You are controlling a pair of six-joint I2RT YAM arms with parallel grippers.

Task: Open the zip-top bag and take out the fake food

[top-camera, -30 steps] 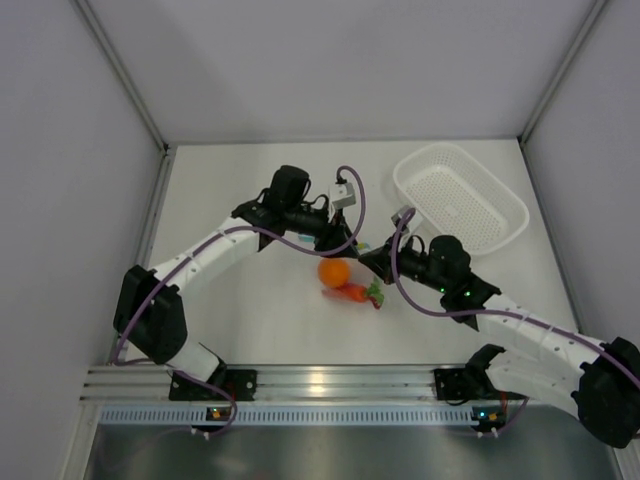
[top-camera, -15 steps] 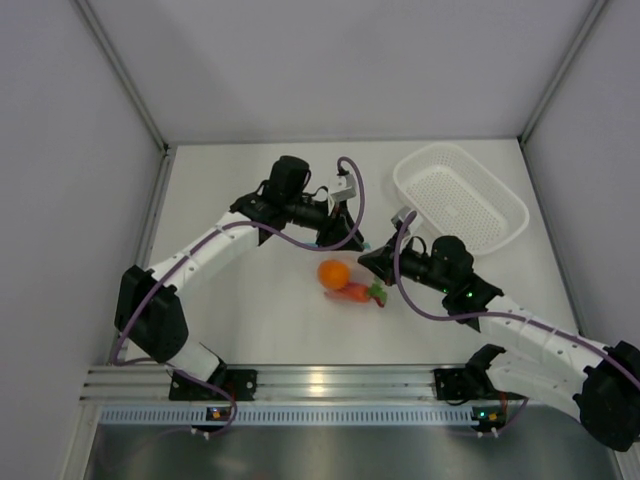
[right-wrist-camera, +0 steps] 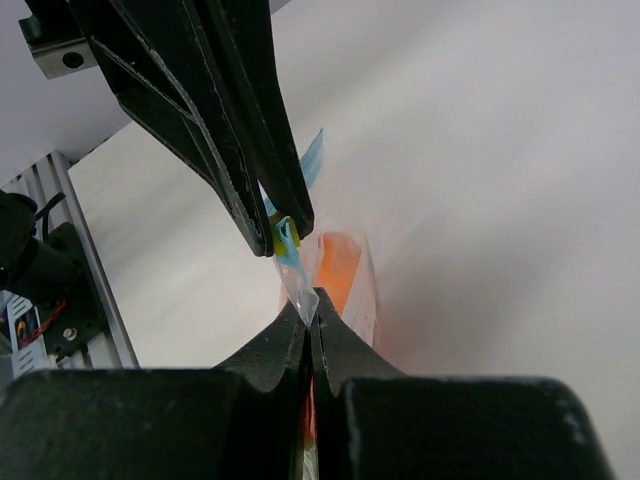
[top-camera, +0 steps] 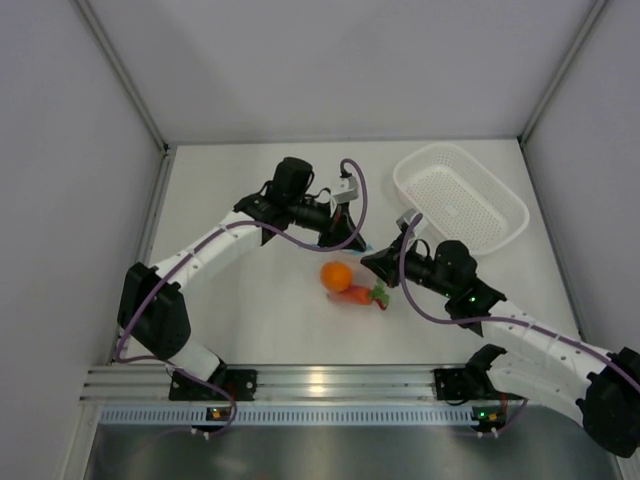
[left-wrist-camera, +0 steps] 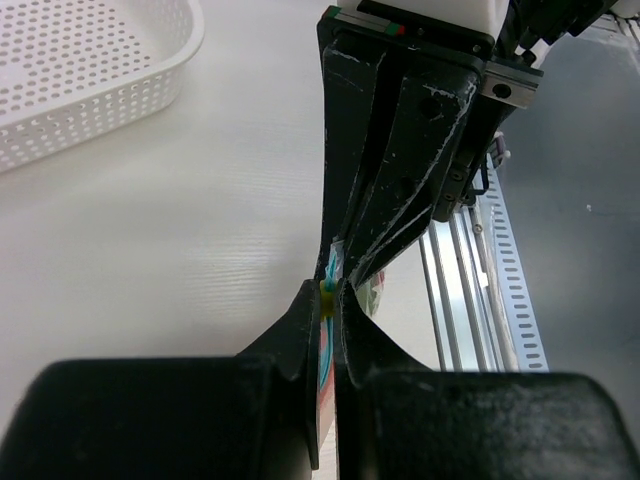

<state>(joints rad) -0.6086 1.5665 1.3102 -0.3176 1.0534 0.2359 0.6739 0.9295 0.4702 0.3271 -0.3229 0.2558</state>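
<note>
opening step: the left fingers and the right fingers both pinch shut on opposite lips of the zip-top bag, held mid-desk with the fake food inside, so next they probably need to pull apart to split the zip.

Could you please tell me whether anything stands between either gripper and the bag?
Nothing visible does: the left gripper and the right gripper are both shut on the bag, at its blue top edge.
</note>
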